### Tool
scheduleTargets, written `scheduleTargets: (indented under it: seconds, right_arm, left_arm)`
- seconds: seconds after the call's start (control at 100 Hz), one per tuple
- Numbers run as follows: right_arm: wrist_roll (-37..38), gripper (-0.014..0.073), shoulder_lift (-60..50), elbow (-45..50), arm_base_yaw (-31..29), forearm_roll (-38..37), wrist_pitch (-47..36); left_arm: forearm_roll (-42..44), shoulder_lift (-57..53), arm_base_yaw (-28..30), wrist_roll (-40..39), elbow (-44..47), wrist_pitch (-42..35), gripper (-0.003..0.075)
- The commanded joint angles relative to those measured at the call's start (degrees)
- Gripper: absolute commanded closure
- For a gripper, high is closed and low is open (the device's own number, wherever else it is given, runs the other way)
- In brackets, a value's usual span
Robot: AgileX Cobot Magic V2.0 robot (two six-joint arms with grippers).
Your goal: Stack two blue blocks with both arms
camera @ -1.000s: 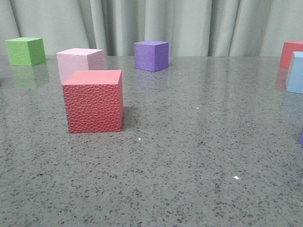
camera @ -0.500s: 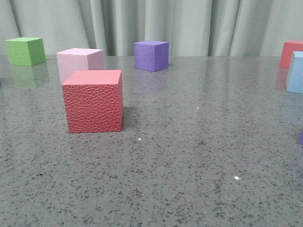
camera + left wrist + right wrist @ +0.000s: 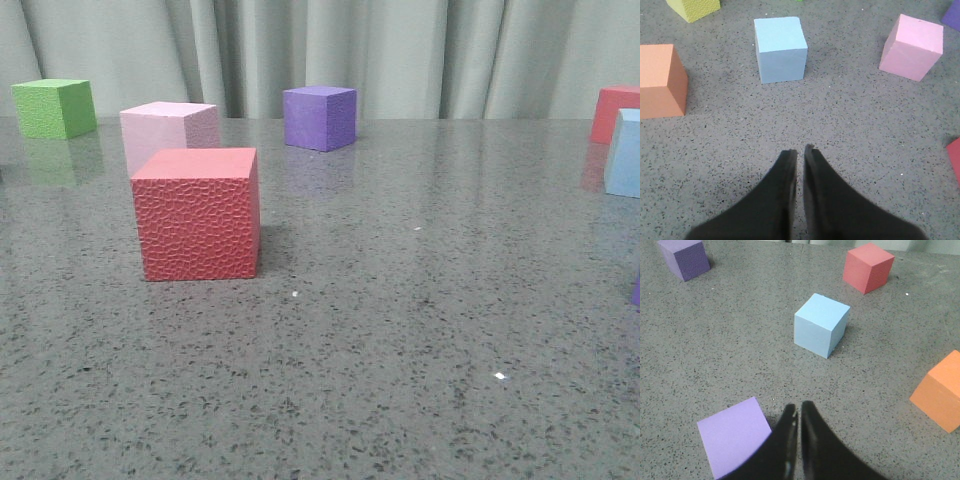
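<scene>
Blue block (image 3: 780,49) sits ahead of the left gripper (image 3: 799,150), fingers pressed together, holding nothing, bare grey table (image 3: 850,125) between them. Orange cube (image 3: 660,80) and pink cube (image 3: 912,46) flank it, well apart. Right gripper (image 3: 796,407) also closed, empty; second blue block (image 3: 821,324) ahead, lilac cube (image 3: 735,435) just beside one finger. Front view: that block (image 3: 626,152) cut by the right edge.

One sky-blue foam block (image 3: 625,153) upright on the grey table at the far right edge, partly cut off, another smooth blue block (image 3: 780,49) upright, alone, untouched
</scene>
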Motion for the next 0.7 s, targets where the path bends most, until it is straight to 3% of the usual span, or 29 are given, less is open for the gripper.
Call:
scheduleTargets:
  seconds: [0.0,0.15,0.18,0.22,0.69]
  right_arm:
    - [-0.38,0.0342,0.82,-1.81,-0.39,-0.07,-4.22]
    - [-0.38,-0.0036,0.82,-1.81,-0.39,-0.07,-4.36]
    - [-0.38,-0.0078,0.82,-1.81,-0.39,-0.07,-4.41]
    - [-0.38,-0.0055,0.82,-1.81,-0.39,-0.07,-4.41]
    - [-0.2,-0.0041,0.97,-1.81,-0.39,0.09,-6.84]
  left_arm:
    - [-0.64,0.37,0.11,1.89,-2.12,-4.23,0.0507]
    - [-0.94,0.37,0.11,2.09,-2.12,-4.23,0.0122]
    - [-0.94,0.37,0.11,2.09,-2.12,-4.23,0.0073]
    - [-0.94,0.37,0.11,2.09,-2.12,-4.23,0.0024]
    - [-0.94,0.37,0.11,2.09,-2.12,-4.23,0.0029]
